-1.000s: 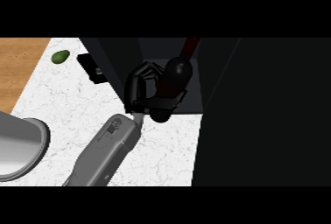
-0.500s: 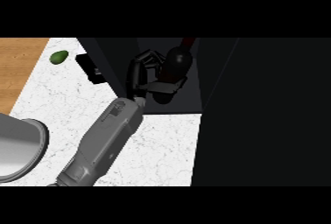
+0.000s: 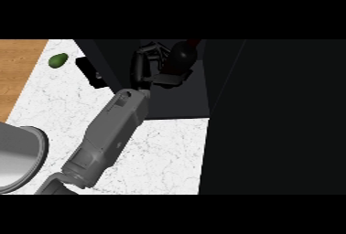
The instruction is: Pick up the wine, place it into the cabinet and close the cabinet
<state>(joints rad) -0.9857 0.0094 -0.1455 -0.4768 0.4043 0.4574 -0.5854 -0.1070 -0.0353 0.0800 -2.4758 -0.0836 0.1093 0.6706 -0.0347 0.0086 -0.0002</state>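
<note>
The dark wine bottle (image 3: 184,55) is held tilted inside the open cabinet (image 3: 169,103). My left hand (image 3: 150,68) reaches into the cabinet from the lower left. Its fingers (image 3: 144,57) curl against the bottle's left side and the thumb (image 3: 166,80) lies across the bottle's lower body, so the hand is shut on the bottle. The bottle's neck points up and right into the shadow. The cabinet's open door (image 3: 277,119) is the big black panel at the right. My right hand does not show.
A small green fruit (image 3: 59,60) lies on the white marble counter (image 3: 162,151) at the upper left, by the wooden strip (image 3: 17,68). A grey sink basin (image 3: 17,157) sits at the left edge. A black handle-like part (image 3: 91,73) sticks out beside the cabinet's left wall.
My left hand has carried the bottle up and deeper into the cabinet. The forearm now stretches further in, and the last half second shows clear movement deeper into the cabinet.
</note>
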